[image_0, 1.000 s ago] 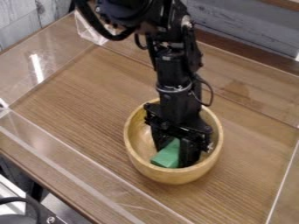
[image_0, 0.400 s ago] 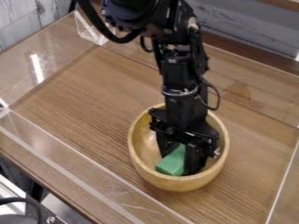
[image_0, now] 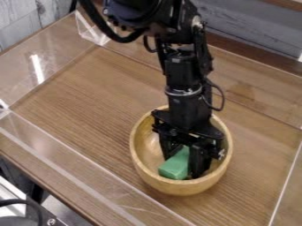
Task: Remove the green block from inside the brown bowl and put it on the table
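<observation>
The fingers (image_0: 190,152) were down in the bowl (image_0: 144,157), around the green block (image_0: 175,164), toward the surface's (image_0: 88,97) near edge!

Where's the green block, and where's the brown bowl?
green block (image_0: 175,165): camera view, on the part not hidden by the gripper.
brown bowl (image_0: 179,187): camera view, on its near outer wall.

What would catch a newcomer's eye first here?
Probably the black robot arm, reaching down from the top into the bowl. Next, the round light-brown bowl on the wooden table, right of the middle. Inside it, the green block stands out, partly hidden by the gripper.
</observation>
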Action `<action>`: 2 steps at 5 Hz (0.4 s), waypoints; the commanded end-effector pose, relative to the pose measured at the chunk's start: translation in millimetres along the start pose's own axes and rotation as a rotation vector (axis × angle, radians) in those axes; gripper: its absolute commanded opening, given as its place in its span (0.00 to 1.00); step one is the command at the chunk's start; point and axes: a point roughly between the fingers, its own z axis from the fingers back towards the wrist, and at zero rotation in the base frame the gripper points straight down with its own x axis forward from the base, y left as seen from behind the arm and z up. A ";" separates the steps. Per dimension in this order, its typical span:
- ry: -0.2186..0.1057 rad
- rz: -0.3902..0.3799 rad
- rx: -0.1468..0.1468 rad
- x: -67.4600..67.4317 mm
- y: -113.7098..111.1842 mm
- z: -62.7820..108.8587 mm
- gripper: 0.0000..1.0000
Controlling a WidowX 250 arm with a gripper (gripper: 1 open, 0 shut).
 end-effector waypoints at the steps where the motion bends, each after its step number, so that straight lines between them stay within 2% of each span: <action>1: -0.077 -0.034 0.000 10.0 -9.3 20.7 0.00; 2: -0.077 -0.035 -0.006 10.8 -11.3 23.1 0.00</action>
